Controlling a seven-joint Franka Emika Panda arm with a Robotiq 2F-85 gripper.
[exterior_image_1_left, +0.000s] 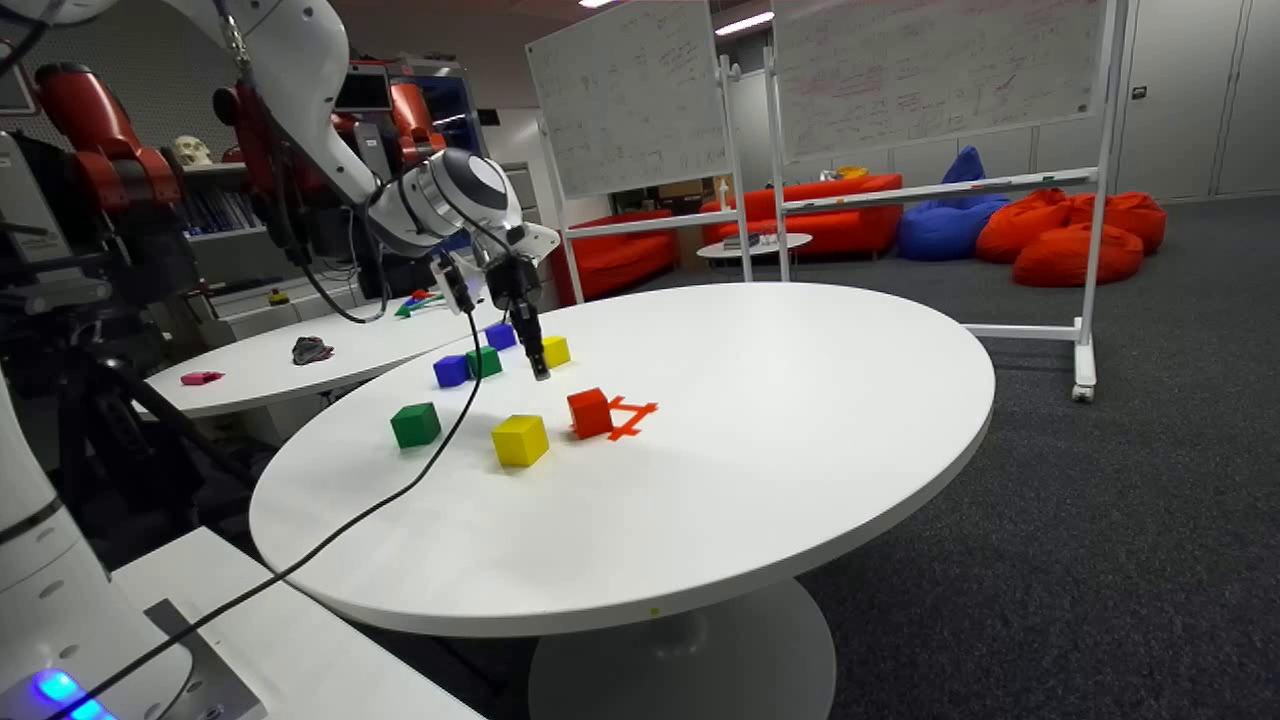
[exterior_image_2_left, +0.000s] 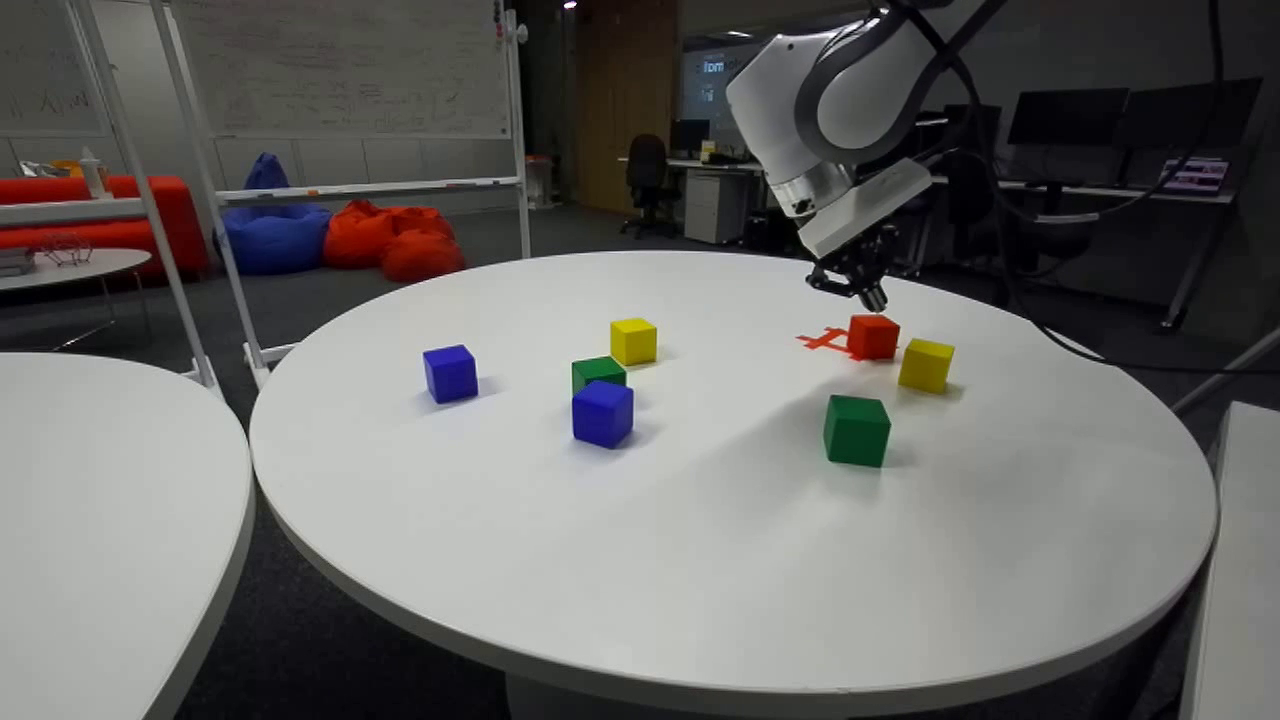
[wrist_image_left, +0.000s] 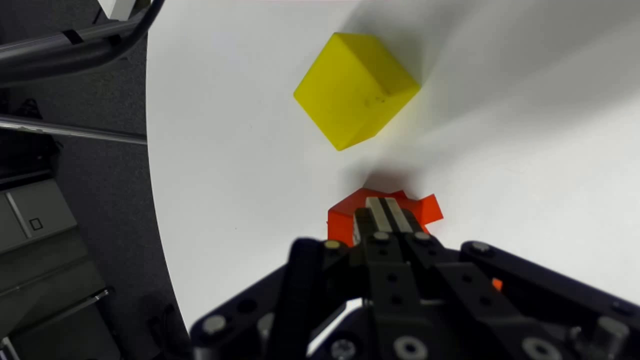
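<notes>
**Round white table (exterior_image_1_left: 800, 350), and the gripper (wrist_image_left: 386, 204) hangs near the red cube (exterior_image_2_left: 873, 338)!**

Whiteboards (exterior_image_1_left: 635, 110) stand behind, a red sofa (exterior_image_1_left: 855, 230) beyond them, and now to the fingertips (wrist_image_left: 378, 215): pressed together, closed tight! They are up off the table, with a visible gap to the red cube in an exterior view. That cube sits at the edge of red tape marks (exterior_image_1_left: 633, 415), a yellow cube (exterior_image_2_left: 926, 366) near it and a green cube (exterior_image_2_left: 857, 431) past that. Well apart across the table: a blue cube (exterior_image_2_left: 603, 414) close to a second green cube (exterior_image_2_left: 598, 368), a second yellow cube (exterior_image_2_left: 633, 342) near those two, and a second blue cube (exterior_image_2_left: 451, 374) out on its own.
</notes>
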